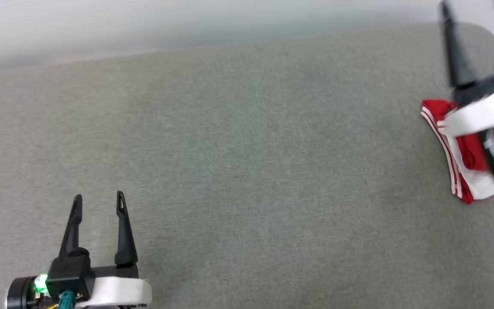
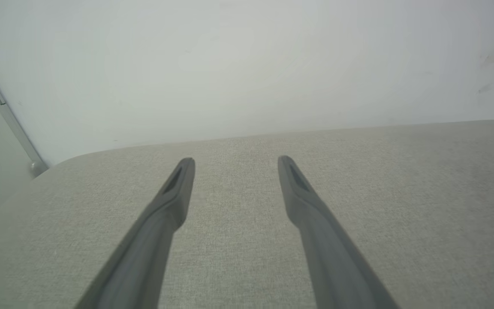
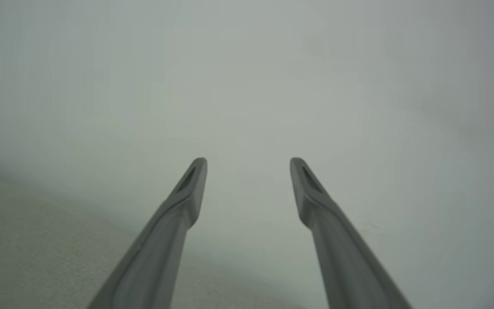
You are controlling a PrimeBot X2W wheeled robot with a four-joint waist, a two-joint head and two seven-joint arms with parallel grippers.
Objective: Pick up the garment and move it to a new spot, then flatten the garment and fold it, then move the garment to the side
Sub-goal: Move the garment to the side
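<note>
So here's where we're at: the garment sits folded in a red-and-white bundle right at the bench's right edge, closer to the far right corner than to the near side. We can make out the striped trim running down its left side. Part of it is tucked under our right arm's white wrist, so we can't tell how neat the bundle is. Our right gripper is up past the garment over the far right corner, kinda blurry, jaws spread wide and not pinching any cloth. In the right wrist view its fingers point at the pale wall, with a sliver of grey bench at the lower left. Our left gripper hangs over the near left part of the bench, well apart from the garment, also spread wide with nothing in it. In the left wrist view we see that gripper's two fingers over the grey fabric, aimed at the far edge where bench meets wall, with a thin metal strip running down the wall at the left
</note>
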